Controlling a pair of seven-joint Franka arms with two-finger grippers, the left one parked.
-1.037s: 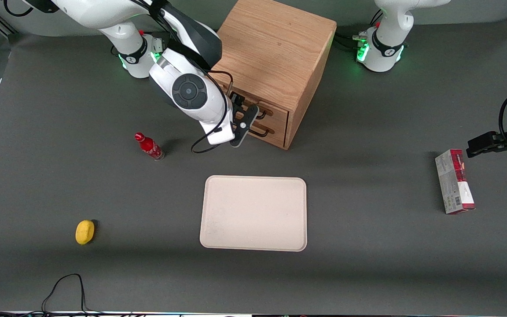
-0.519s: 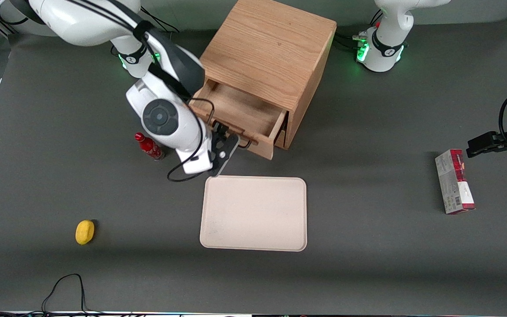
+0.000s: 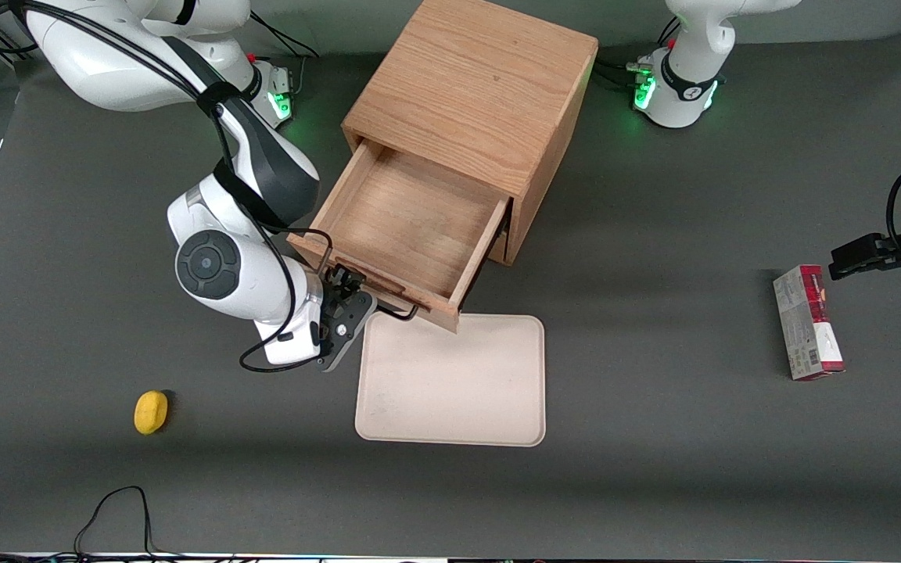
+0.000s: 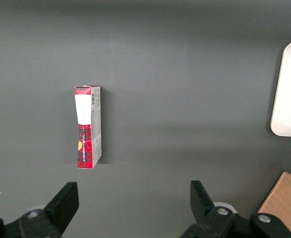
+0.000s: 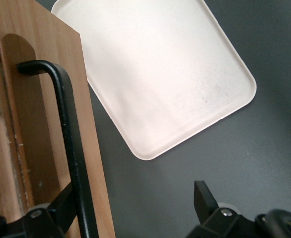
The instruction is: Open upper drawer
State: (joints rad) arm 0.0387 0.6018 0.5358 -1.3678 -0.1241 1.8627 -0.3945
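My hand (image 3: 349, 301) sits at the handle (image 5: 71, 148), fingers spread wide, one finger against the bar; the drawer (image 3: 403, 227) stands pulled well out, hanging over the tray (image 3: 450, 383).

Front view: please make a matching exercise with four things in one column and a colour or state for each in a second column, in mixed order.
Things:
1. upper drawer
2. tray
3. lemon
4. claw

States:
A. yellow, toward the working arm's end
B. pulled out, nothing inside
C. at the black handle
D. cream, partly under the drawer front

Pairs: 1-B, 2-D, 3-A, 4-C
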